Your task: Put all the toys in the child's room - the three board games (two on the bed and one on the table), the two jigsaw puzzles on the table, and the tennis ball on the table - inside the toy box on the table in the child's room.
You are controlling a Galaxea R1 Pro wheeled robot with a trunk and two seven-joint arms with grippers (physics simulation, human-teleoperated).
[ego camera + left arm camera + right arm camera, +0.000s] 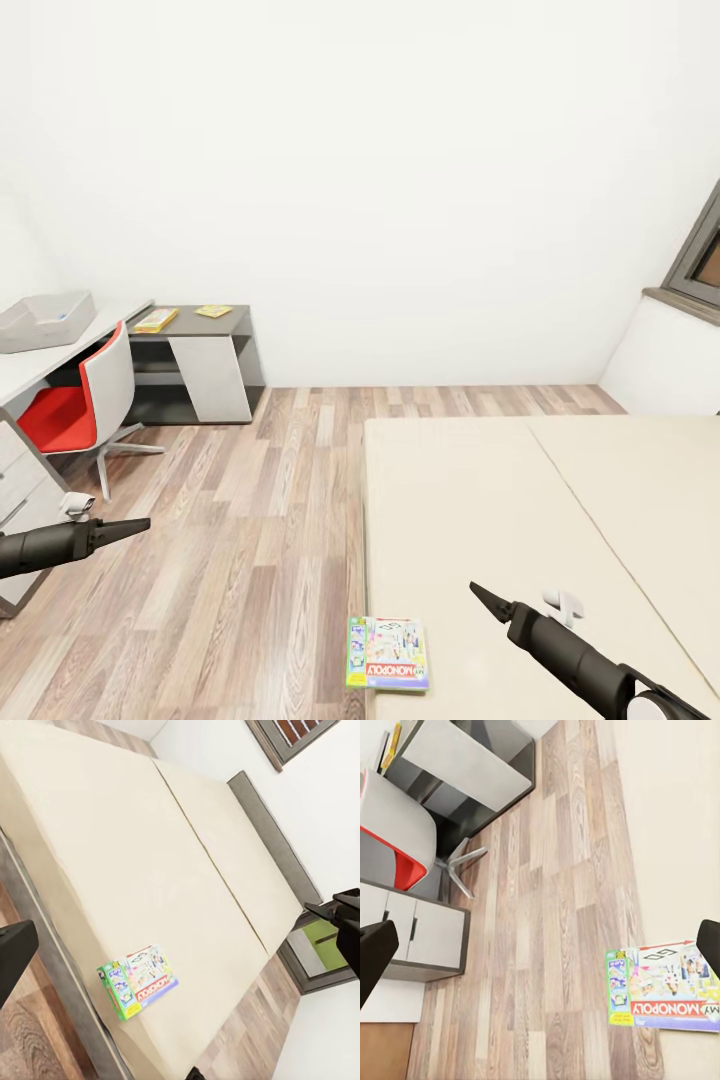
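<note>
Two matte black, tube-shaped robot arms end in slim black grippers, the left gripper (pixel 135 524) and right gripper (pixel 483 597), each tapering to a sharp dark point. A small white-and-grey fitting (pixel 76 505) sits atop the left forearm, and a pale rounded white clip (pixel 565 604) rides the right one. Near the right arm's base, a lighter grey ring (pixel 655 697) bands the black casing. No cables, screws or markings can be made out.

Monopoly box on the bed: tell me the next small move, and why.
Probably lower the right pincer toward the Monopoly box. The box lies flat at the bed's near corner, beside that pincer, which holds nothing; the toy box sits away on the table.
</note>
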